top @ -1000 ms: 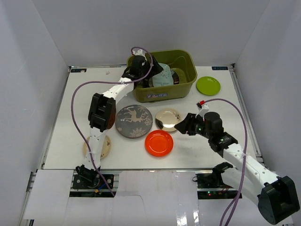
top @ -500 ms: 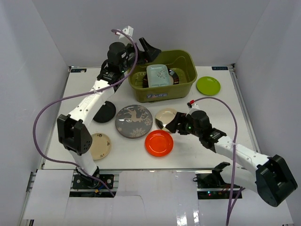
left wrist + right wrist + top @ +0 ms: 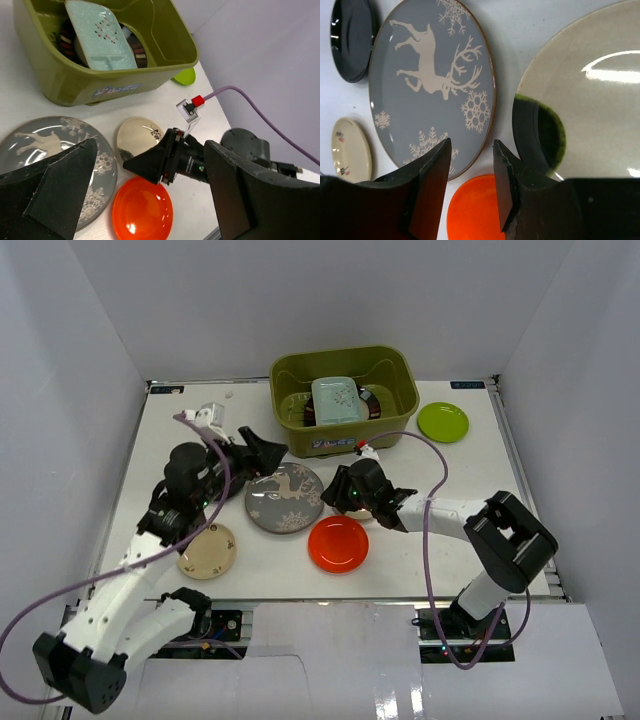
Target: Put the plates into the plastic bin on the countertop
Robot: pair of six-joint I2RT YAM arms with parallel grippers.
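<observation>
The olive plastic bin point(image 3: 345, 430) point(image 3: 100, 82) holds the pale teal plate point(image 3: 335, 400) point(image 3: 97, 37) over a dark-rimmed plate point(image 3: 375, 406). On the countertop point(image 3: 450, 480) lie the grey deer plate point(image 3: 285, 500) point(image 3: 430, 75), orange-red plate point(image 3: 338, 544) point(image 3: 142, 210), lime green plate point(image 3: 442, 421), beige plate point(image 3: 208, 550) and black plate point(image 3: 350, 40). My right gripper point(image 3: 337, 490) point(image 3: 470, 185) is open and empty, low at the near-left rim of the cream plate with the dark patch point(image 3: 590, 110) point(image 3: 137, 137). My left gripper point(image 3: 262, 452) point(image 3: 150, 200) is open and empty, above the deer plate's left side.
The left arm hides the black plate in the top view. White walls close in the table on three sides. Metal rails point(image 3: 520, 470) run along the table edges. The purple cables point(image 3: 430, 455) loop over the table.
My left gripper let go of the teal plate in the bin, then swung back and up over the table's left-middle. My right gripper moved left onto the cream plate's edge.
</observation>
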